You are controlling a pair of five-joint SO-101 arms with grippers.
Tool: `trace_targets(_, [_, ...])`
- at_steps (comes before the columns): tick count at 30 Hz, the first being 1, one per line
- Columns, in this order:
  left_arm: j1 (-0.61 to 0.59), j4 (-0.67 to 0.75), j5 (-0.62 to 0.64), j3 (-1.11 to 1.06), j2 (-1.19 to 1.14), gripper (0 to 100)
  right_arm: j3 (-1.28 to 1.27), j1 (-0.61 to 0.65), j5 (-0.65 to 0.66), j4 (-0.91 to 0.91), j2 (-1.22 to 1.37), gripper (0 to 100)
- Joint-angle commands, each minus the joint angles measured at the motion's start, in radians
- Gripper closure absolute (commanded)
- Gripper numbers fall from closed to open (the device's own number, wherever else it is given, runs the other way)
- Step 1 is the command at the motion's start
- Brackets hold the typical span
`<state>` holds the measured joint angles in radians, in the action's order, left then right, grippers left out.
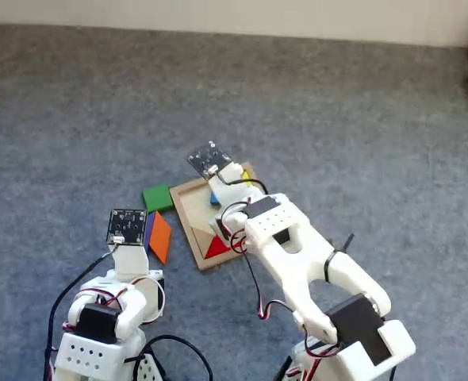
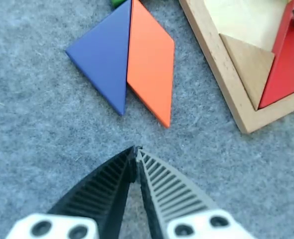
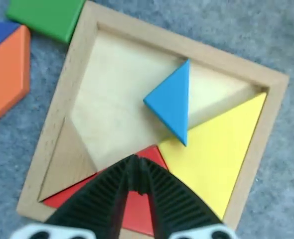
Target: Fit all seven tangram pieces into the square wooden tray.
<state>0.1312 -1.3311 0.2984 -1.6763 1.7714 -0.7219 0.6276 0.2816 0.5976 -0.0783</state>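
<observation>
tray [image 3: 187,50] holds four of seven; green square [image 3: 47,17], orange parallelogram [image 2: 149,62], dark blue triangle [image 2: 102,55] lie beside it, unplaced; both arms' jaws clenched, empty.

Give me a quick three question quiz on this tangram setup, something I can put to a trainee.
1. True or false: the orange parallelogram lies inside the wooden tray.
2. On the left gripper, the fingers are: A wide open; B shut on nothing; C shut on a piece.
3. Count: how many pieces lie on the carpet outside the tray?

Key: 1 false, it lies on the carpet beside the dark blue triangle. 2 B. 3 three.
</observation>
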Motion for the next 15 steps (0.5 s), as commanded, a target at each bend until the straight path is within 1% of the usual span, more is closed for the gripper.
trace_targets(1, [-0.008,-0.005,-0.002,-0.021,0.042,99,0.056,-0.031,0.000,-0.030,-0.002,99.4])
trace_targets(6, [-0.008,-0.005,-0.002,-0.021,0.042,99,0.051,-0.084,0.000,-0.125,-0.001,99.4])
trace_targets(11, [-0.008,-0.005,-0.002,-0.021,0.042,99,0.048,-0.105,0.000,-0.211,0.007,99.4])
trace_targets(15, [-0.008,-0.005,-0.002,-0.021,0.042,99,0.054,-0.111,0.000,-0.242,0.090,99.4])
